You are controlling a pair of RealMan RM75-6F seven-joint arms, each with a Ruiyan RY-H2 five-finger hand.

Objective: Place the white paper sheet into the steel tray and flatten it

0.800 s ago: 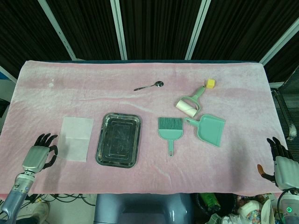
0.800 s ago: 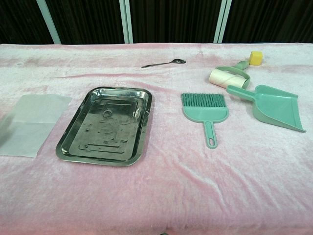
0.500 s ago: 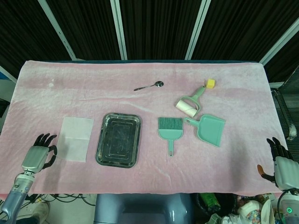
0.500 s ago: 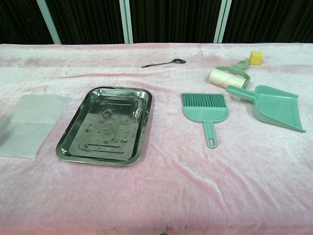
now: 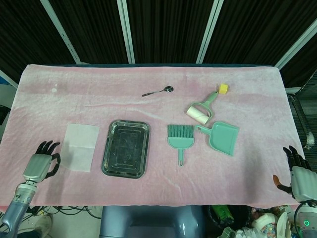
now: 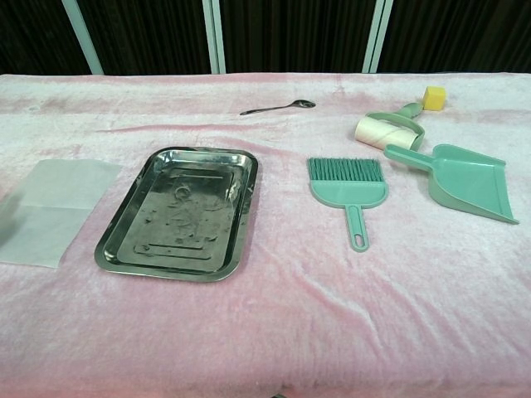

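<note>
beside paper sheet (image 5: 80,147), steel tray (image 5: 126,148) holds nothing; both robot hands w/ fingers spread, holding nothing.

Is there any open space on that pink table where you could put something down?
Yes: the strip between the steel tray and the green brush, the far left corner beyond the white paper sheet, and the near edge. It is crowded around the dustpan and lint roller.

Pink plush cloth (image 5: 148,74) covering the table, dark slatted panels (image 5: 168,29) behind, white frame strips (image 5: 126,30)
</note>
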